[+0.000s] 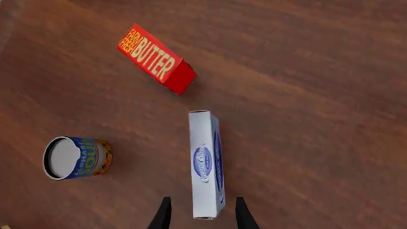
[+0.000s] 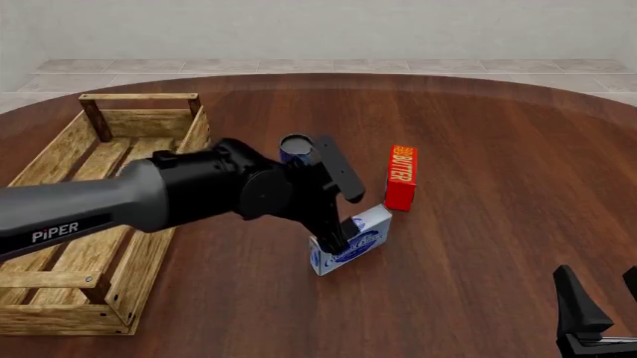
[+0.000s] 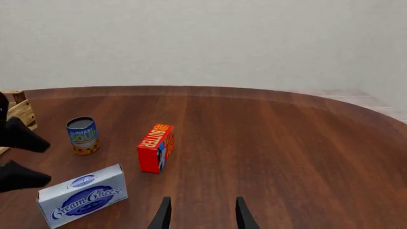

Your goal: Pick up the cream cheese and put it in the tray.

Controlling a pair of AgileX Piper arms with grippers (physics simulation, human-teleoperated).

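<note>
The cream cheese (image 2: 353, 240) is a white-and-blue box standing on its long edge at mid-table; it also shows in the left wrist view (image 1: 205, 164) and the right wrist view (image 3: 83, 195). My left gripper (image 2: 341, 212) is open just above the box's left end, one finger on each side of it (image 1: 202, 215), not closed on it. The tray (image 2: 149, 257) is a light-wood slatted crate at the left. My right gripper (image 2: 600, 302) is open and empty at the front right, well away from the box (image 3: 202, 214).
A red-orange butter box (image 2: 401, 177) stands just right of and behind the cream cheese. A blue soup can (image 2: 295, 148) stands behind the left arm. The left arm's body reaches over the tray's right side. The table's round edge curves at the back.
</note>
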